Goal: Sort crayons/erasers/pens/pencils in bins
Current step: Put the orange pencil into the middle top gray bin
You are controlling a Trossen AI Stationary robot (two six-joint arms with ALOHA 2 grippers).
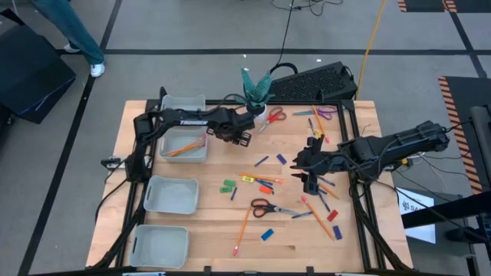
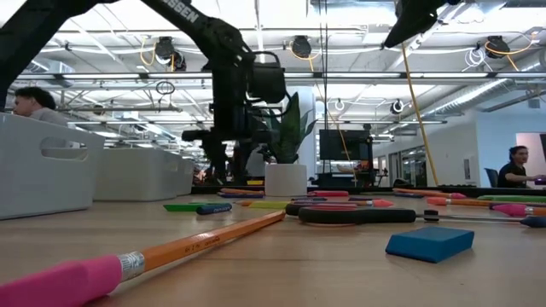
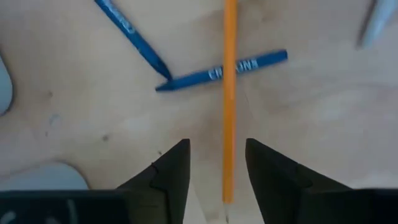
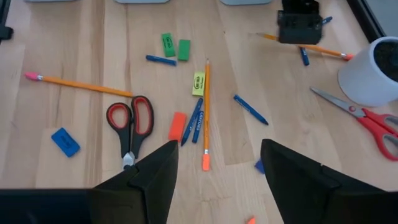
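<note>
My left gripper [image 3: 217,163] hangs open, pointing down, near the white plant pot [image 1: 259,115]. Its fingers stand on either side of an orange pencil [image 3: 229,93] without touching it. That pencil lies on the table across a blue crayon [image 3: 249,65]. My right gripper [image 4: 217,168] is open above the table's right middle [image 1: 307,178], with nothing between its fingers. Below it lie another pencil [image 4: 206,112], blue crayons [image 4: 196,121], green erasers [image 4: 168,45], a yellow eraser [image 4: 198,83] and a red eraser [image 4: 177,126]. Four bins stand at the left; one [image 1: 184,146] holds pencils.
Black-and-red scissors [image 1: 265,205] lie in the near middle of the table. Red scissors [image 1: 276,115] and purple scissors [image 1: 326,113] lie at the back. More pencils [image 1: 242,230] and a blue eraser [image 1: 266,234] are near the front edge. A black object [image 1: 318,80] lies behind the table.
</note>
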